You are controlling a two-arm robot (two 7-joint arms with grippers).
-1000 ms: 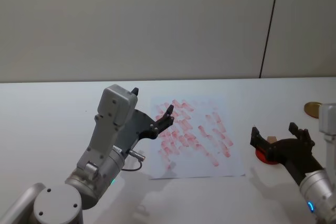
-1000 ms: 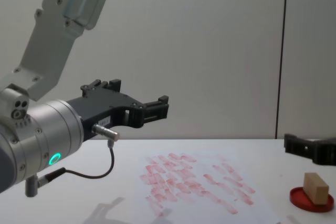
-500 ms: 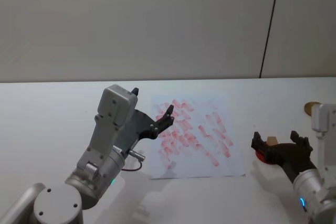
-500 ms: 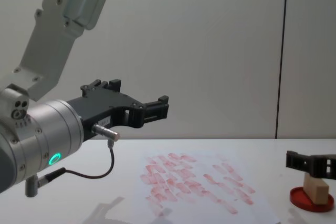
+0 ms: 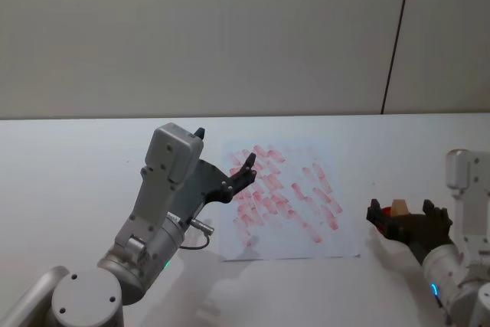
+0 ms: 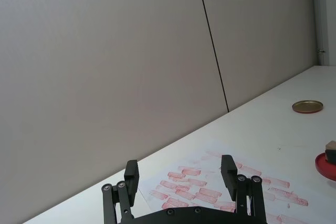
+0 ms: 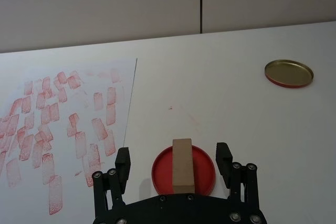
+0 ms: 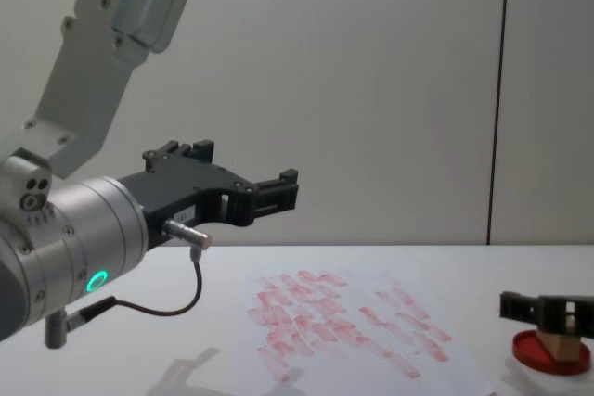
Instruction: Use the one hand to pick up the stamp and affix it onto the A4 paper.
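The stamp, a small tan wooden block, stands upright in a flat round red ink dish on the white table, right of the A4 paper. The sheet lies flat and carries many red oblong marks. My right gripper is open, with one finger on each side of the stamp and apart from it. From the chest, its fingers are level with the stamp's top. My left gripper hangs open and empty in the air over the paper's left part.
A gold round lid lies on the table beyond the ink dish, to the far right. A grey wall with a dark vertical seam stands behind the table. The left arm's cable loops down near the paper's left edge.
My right gripper has come down and drawn back over the ink dish, so its open fingers now straddle the stamp. The left arm has not moved.
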